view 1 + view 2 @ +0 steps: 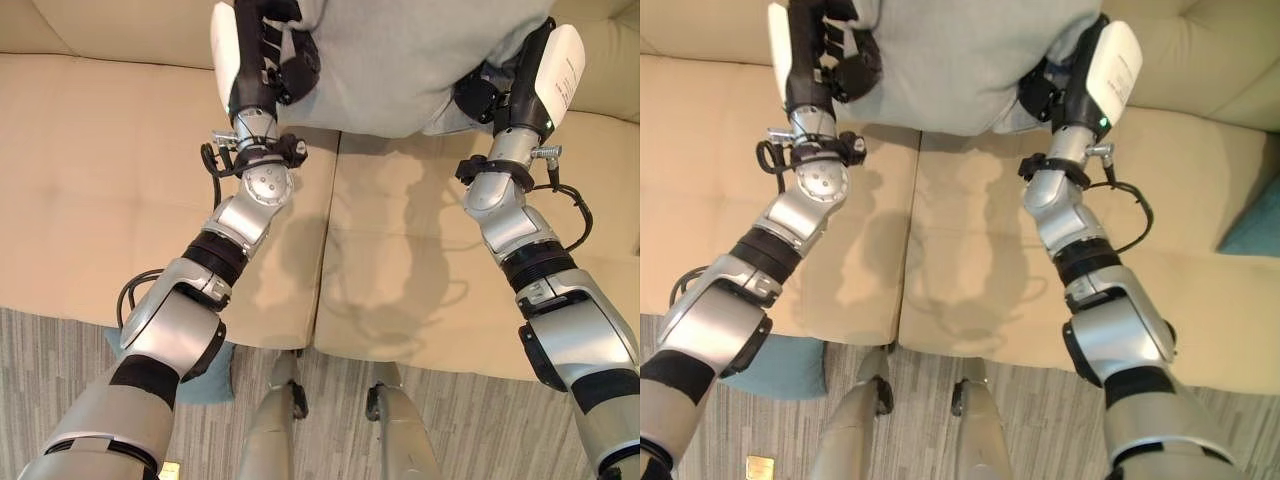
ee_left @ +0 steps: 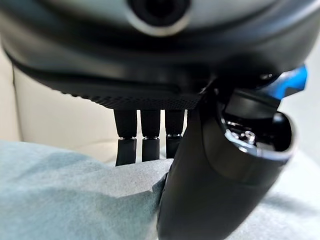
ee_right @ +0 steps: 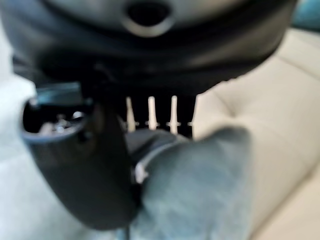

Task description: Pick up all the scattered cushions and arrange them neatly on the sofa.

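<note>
we see a grey-green cushion point(image 1: 400, 60) held up over the back part of the sofa point(image 1: 90, 190), above the seam between its two beige seat pads and in front of the backrest. both hands have it, one at each end. the left hand point(image 1: 262, 55) grips the cushion's left edge; in the left wrist view its fingers point(image 2: 142, 145) reach down behind the fabric while the thumb point(image 2: 200, 190) presses on the near face, so the fingers are clamped on the cushion. the right hand point(image 1: 520, 80) takes the right edge the same way: in the right wrist view its fingers point(image 3: 150, 112) go behind a bunched fold of the cloth and the thumb point(image 3: 95, 165) closes over the front, pinching the cushion.

the cushion's lower edge hangs just above the seat and throws a soft shadow on the pads; we cannot tell whether it touches them.

a second, teal cushion point(image 1: 780, 365) lies on the striped grey floor point(image 1: 1040, 420), against the sofa's front edge toward the left end. a third teal cushion point(image 1: 1255, 230) shows at the sofa's right end, lying on the seat near the backrest. a small yellowish tag point(image 1: 760, 468) lies on the floor near the front left.
</note>
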Tool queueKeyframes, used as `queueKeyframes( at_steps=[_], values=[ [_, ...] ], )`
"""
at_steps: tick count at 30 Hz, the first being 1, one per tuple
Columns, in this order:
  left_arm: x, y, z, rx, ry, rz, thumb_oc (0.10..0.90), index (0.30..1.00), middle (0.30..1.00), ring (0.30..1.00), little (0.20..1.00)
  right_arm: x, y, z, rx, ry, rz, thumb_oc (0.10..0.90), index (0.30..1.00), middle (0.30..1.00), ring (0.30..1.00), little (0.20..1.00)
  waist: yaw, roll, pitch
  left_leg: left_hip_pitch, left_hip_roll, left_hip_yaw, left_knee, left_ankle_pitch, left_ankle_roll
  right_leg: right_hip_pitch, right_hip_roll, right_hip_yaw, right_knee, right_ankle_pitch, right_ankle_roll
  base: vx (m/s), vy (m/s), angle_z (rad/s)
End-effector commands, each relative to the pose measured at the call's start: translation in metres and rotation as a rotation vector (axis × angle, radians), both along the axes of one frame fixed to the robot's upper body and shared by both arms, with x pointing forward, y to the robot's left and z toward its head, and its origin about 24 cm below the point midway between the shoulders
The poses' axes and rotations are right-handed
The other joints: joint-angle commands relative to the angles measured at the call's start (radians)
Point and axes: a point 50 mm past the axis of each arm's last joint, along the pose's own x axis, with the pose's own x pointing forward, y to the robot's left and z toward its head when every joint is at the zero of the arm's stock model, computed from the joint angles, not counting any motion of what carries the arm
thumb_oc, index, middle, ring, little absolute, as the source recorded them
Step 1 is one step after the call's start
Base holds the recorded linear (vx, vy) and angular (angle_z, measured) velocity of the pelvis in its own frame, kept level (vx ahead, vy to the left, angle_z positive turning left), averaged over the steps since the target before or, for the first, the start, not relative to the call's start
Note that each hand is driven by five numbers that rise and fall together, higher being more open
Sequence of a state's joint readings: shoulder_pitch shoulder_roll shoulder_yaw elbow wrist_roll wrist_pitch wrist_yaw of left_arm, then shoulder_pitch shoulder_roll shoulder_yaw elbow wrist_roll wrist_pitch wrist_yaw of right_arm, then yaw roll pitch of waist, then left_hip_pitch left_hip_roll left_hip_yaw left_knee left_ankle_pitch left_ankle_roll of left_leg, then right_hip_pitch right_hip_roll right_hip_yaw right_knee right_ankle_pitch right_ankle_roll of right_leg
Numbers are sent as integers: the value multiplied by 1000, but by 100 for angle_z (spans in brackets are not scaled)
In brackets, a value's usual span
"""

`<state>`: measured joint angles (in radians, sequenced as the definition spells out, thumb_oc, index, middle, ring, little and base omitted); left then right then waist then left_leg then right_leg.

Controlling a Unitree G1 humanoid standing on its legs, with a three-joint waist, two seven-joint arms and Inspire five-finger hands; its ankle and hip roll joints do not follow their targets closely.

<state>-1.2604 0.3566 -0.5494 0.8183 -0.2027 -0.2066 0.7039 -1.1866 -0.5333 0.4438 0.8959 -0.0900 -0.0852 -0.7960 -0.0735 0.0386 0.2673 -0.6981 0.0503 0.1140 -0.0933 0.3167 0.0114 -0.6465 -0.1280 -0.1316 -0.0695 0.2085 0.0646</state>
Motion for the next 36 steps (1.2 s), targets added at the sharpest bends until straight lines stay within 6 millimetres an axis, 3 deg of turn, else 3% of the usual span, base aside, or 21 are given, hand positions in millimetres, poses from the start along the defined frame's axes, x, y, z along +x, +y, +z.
queueKeyframes(
  at_steps=[1, 2, 3, 9, 14, 19, 21, 23, 25, 27, 28, 29, 30, 32, 34, 35, 36],
  values=[
    [-27, -58, 76, 108, -264, -203, 400, 300, 300, 300, 300, -13, 51, 83, -40, -261, 174, 400, 300, 300, 300, 300, -22, -7, -14, 42, -15, -9, 6, -171, -100, -24, 16, 7, -18, -47, 114, -88, -45, -25],
    [-18, -57, 73, 117, -200, -179, 706, 759, 759, 759, 759, -4, 51, 77, -2, -168, 190, 695, 742, 742, 742, 742, -28, -15, -4, 11, -14, -14, 6, -161, -103, -53, 17, 6, -18, -37, 117, -60, -32, 9],
    [-18, -57, 74, 117, -200, -179, 800, 900, 900, 900, 900, -4, 52, 77, -2, -168, 190, 800, 900, 900, 900, 900, -28, -14, -5, 10, -14, -14, 6, -161, -103, -54, 17, 6, -18, -37, 117, -80, -40, 34],
    [-14, -50, 66, 105, -164, -178, 800, 900, 900, 900, 900, 2, 62, 59, 15, -88, 252, 800, 900, 900, 900, 900, -34, -19, -1, -23, -14, -19, 6, -151, -106, -89, 21, 3, -18, -29, 118, -31, -17, 5],
    [-11, -43, 43, 88, -119, -186, 800, 900, 900, 900, 900, 4, 62, 35, 19, -34, 286, 800, 900, 900, 900, 900, -35, -20, -7, -14, -13, -20, 6, -151, -108, -81, 20, 0, -18, -30, 115, -19, -4, -5],
    [-13, -35, 15, 14, -74, -233, 800, 900, 900, 900, 900, 2, 48, 4, 30, 23, 284, 800, 900, 900, 900, 900, -33, -26, -16, 19, -13, -20, 6, -159, -113, -45, 16, -8, -18, -37, 113, -3, -12, 4],
    [-15, -18, -10, -46, -33, -234, 800, 900, 900, 900, 900, -4, 25, -19, 55, 44, 245, 800, 900, 900, 900, 900, -29, -33, -23, 59, -9, -19, 6, -166, -116, 0, 11, -19, -18, -46, 114, 9, -16, 0],
    [-15, -11, -18, -56, -21, -225, 800, 900, 900, 900, 900, -8, 17, -26, 67, 44, 232, 800, 900, 900, 900, 900, -28, -36, -26, 73, -9, -19, 6, -170, -117, 16, 11, -23, -18, -49, 113, 0, 0, 0],
    [-20, 20, -39, -82, 2, -171, 800, 900, 900, 900, 900, -21, -11, -50, 78, 67, 181, 800, 900, 900, 900, 900, -27, -43, -37, 123, -4, -18, 6, -180, -119, 69, 10, -33, -18, -61, 112, 35, -20, 3],
    [-22, 31, -49, -103, 20, -154, 800, 900, 900, 900, 900, -27, -23, -61, 78, 90, 159, 800, 900, 900, 900, 900, -24, -46, -42, 143, -3, -18, 6, -185, -119, 92, 8, -38, -18, -66, 112, 51, -23, 6],
    [-29, 53, -67, -129, 45, -115, 800, 900, 900, 900, 900, -39, -47, -84, 85, 145, 108, 800, 900, 900, 900, 900, -21, -51, -49, 178, 0, -17, 6, -191, -120, 132, 8, -46, -18, -74, 112, 61, -27, 8],
    [-29, 53, -68, -128, 48, -115, 800, 900, 900, 900, 900, -40, -47, -85, 85, 147, 107, 800, 900, 900, 900, 900, -21, -51, -50, 181, 0, -17, 6, -192, -120, 135, 8, -46, -18, -75, 112, 91, -29, 10],
    [-39, 77, -90, -166, 90, -81, 800, 900, 900, 900, 900, -57, -69, -114, 117, 218, 71, 800, 900, 900, 900, 900, -18, -55, -60, 222, 7, -18, 6, -199, -120, 176, 6, -57, -18, -83, 110, 50, -11, 9],
    [-45, 87, -103, -189, 119, -61, 800, 900, 900, 900, 900, -66, -75, -127, 134, 254, 61, 800, 900, 900, 900, 900, -16, -59, -64, 246, 10, -16, 6, -204, -120, 202, 6, -59, -18, -88, 109, 68, -18, 5],
    [-67, 111, -145, -284, 214, -25, 800, 900, 900, 900, 900, -94, -93, -166, 179, 370, 25, 800, 900, 900, 900, 900, -12, -68, -86, 304, 17, -10, 6, -216, -118, 266, 6, -70, -18, -106, 106, 116, -20, 1],
    [-68, 111, -146, -284, 217, -25, 800, 900, 900, 900, 900, -95, -93, -167, 180, 373, 24, 800, 900, 900, 900, 900, -11, -68, -86, 307, 17, -10, 6, -217, -118, 269, 6, -70, -18, -106, 107, 137, -14, 3],
    [-81, 127, -167, -298, 275, 11, 800, 900, 900, 900, 900, -110, -103, -183, 191, 429, 3, 800, 900, 900, 900, 900, -9, -72, -100, 341, 18, -8, 6, -224, -115, 304, 9, -74, -18, -117, 105, 67, -7, 6]
  ],
)
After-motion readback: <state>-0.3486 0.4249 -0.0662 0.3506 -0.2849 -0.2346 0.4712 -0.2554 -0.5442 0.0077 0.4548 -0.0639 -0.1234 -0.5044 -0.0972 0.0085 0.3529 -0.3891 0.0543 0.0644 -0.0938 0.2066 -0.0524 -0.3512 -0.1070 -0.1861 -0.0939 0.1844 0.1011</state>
